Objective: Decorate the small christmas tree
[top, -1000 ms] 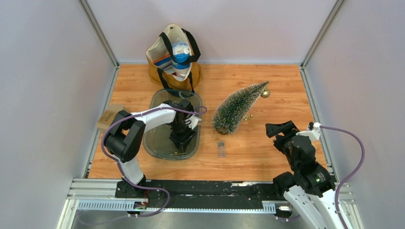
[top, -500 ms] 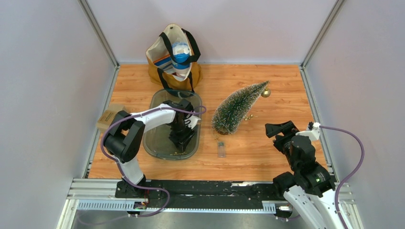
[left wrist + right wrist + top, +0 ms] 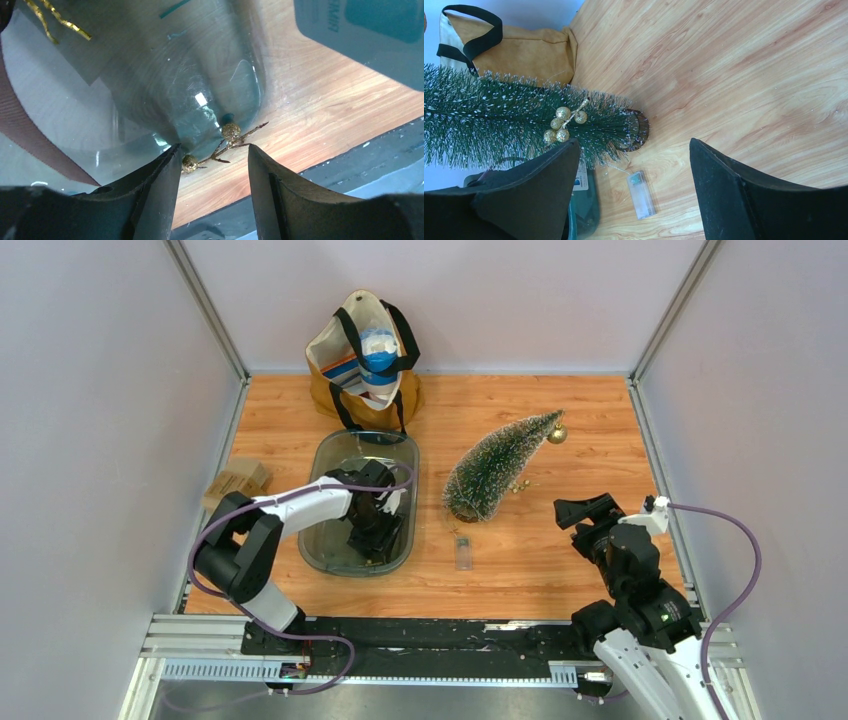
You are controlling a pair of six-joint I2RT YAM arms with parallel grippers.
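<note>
The small christmas tree [image 3: 495, 468] lies on its side on the wood table, a gold bauble [image 3: 556, 436] at its tip. A gold berry cluster [image 3: 561, 122] sits on the tree [image 3: 499, 115], and a clear battery box [image 3: 463, 552] lies near its base. My left gripper [image 3: 376, 538] reaches down into the near end of the clear tray [image 3: 345, 465]. In the left wrist view it [image 3: 212, 156] is open, with a gold berry sprig [image 3: 226, 140] lying between the fingertips and one berry close to the left finger. My right gripper [image 3: 585, 510] hovers open to the right of the tree, holding nothing.
A tan tote bag [image 3: 365, 360] with items inside stands at the back behind the tray. A small cardboard box [image 3: 235, 483] sits at the left wall. Gold strands [image 3: 55, 20] lie in the tray. Grey walls enclose three sides.
My left arm has turned at the near end of the tray and its jaws have spread a little. The right arm and the tree have not moved.
</note>
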